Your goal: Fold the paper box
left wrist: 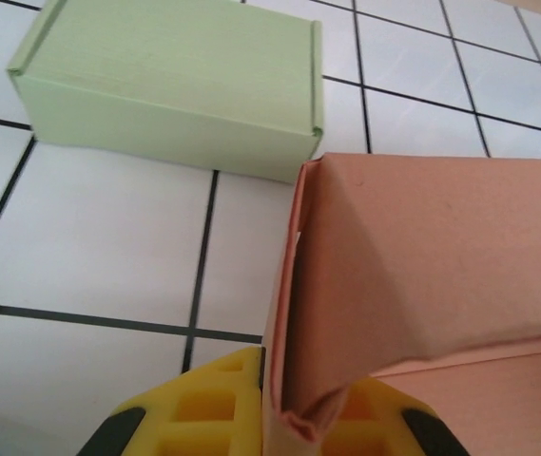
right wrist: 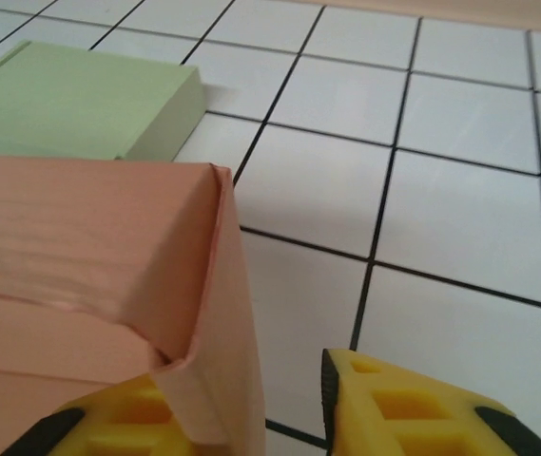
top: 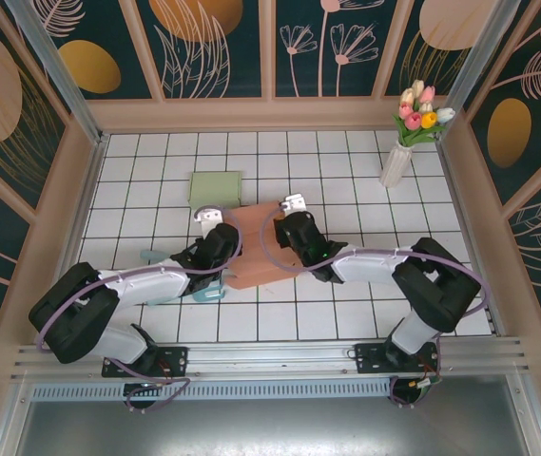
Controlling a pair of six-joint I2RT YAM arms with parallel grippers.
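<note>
While the left gripper [left wrist: 300, 413] clamps one end wall of the salmon-pink paper box [top: 256, 255] at the middle of the white tiled table [top: 365, 309] — likely to hold it upright — the right gripper [right wrist: 260, 418] straddles the opposite wall, jaws apart, not gripping. A closed pale-green cardboard box [top: 215, 187] lies just behind — crowding that far corner; a white vase of tulips [top: 396, 163] stands well apart.

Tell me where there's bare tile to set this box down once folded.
Bare tiles: between the salmon box and the vase, and left of the green box toward the wall. Crowded at centre: left gripper and right gripper at that box.
</note>
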